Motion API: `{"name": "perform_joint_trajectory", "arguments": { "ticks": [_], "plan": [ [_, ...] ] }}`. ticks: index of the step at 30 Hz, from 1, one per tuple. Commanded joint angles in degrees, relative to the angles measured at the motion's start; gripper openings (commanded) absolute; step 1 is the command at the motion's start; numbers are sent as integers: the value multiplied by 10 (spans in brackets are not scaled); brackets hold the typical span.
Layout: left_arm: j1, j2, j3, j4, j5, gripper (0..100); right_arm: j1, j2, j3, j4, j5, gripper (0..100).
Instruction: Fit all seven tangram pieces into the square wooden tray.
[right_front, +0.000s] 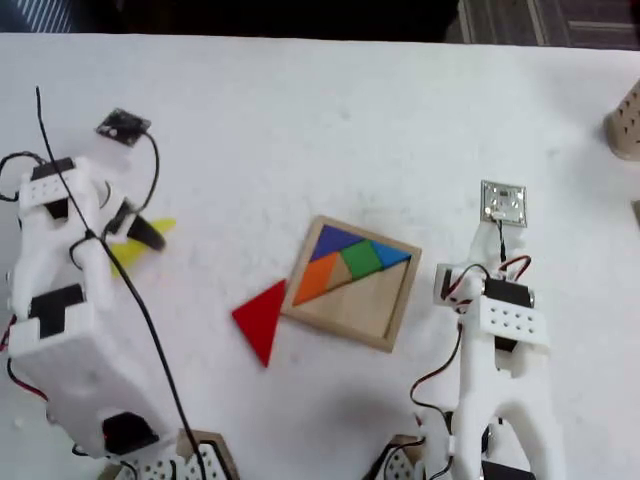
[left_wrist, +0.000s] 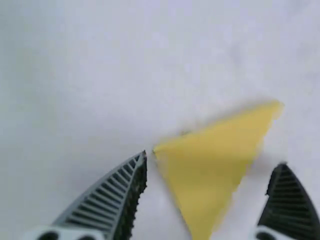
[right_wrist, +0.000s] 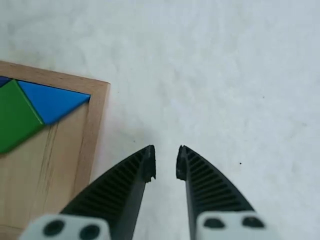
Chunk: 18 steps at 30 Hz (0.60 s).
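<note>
The square wooden tray (right_front: 392, 318) lies mid-table, with purple, orange, green (right_front: 360, 258) and blue pieces filling its far half. A red triangle (right_front: 262, 315) rests on the table against the tray's left corner. The yellow triangle (left_wrist: 215, 157) lies flat at the left, and my left gripper (left_wrist: 212, 162) stands open, one finger on each side of it; the high view shows them too, the gripper (right_front: 140, 243) over the yellow triangle (right_front: 165, 226). My right gripper (right_wrist: 165, 152) hovers over bare table just right of the tray's edge (right_wrist: 92, 130), slightly open and holding nothing.
A small circuit board (right_front: 503, 203) sits beyond the right arm, and another (right_front: 124, 126) on a black cable beyond the left arm. A tan object (right_front: 625, 125) stands at the right edge. White table surrounds the tray.
</note>
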Motion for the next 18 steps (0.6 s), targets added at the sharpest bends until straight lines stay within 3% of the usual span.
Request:
{"name": "perform_joint_trajectory", "arguments": {
  "ticks": [1,15,18],
  "plan": [
    [-1,20,-31,-28,-8,370,-15,-15,-5,-9,8,80],
    [16,61,-31,-84,-2,365,-23,-15,-4,-9,8,80],
    [26,61,-32,-84,48,365,-23,-15,-4,-9,8,80]
  ]
}}
